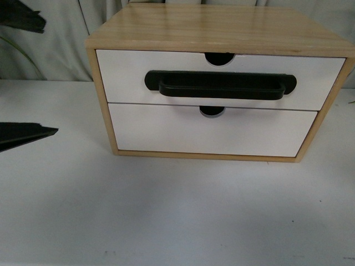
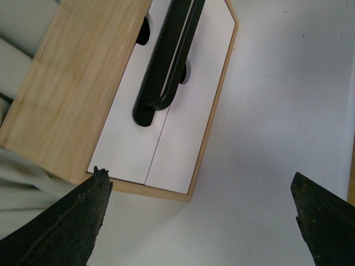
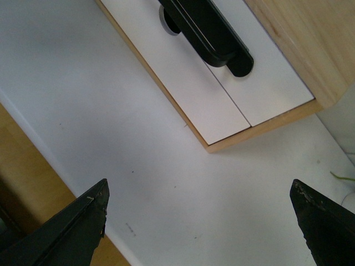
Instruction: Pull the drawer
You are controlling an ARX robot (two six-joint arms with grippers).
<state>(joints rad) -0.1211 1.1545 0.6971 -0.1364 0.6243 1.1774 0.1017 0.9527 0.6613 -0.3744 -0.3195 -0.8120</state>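
A wooden cabinet (image 1: pixel 216 27) stands on the white table. Its upper drawer (image 1: pixel 127 69) has a white front, a long black bar handle (image 1: pixel 219 85) and a half-round notch (image 1: pixel 219 57) in its top edge, and sits flush in the frame. My left gripper (image 2: pixel 199 177) is open over bare table, short of the cabinet's left corner, with the drawer (image 2: pixel 125 127) and handle (image 2: pixel 166 61) ahead. My right gripper (image 3: pixel 199 185) is open and empty near the right corner, apart from the drawer (image 3: pixel 272 83) and its handle (image 3: pixel 211 33). Two black left fingers show in the front view.
Below it sits a plain white drawer front (image 1: pixel 213 133) without a handle. The white table (image 1: pixel 177 210) spreads in front of the cabinet. A pale curtain (image 1: pixel 55 44) hangs behind, with a dark shape (image 1: pixel 22 16) at the upper left. The table's wooden edge (image 3: pixel 28 166) lies beside my right gripper.
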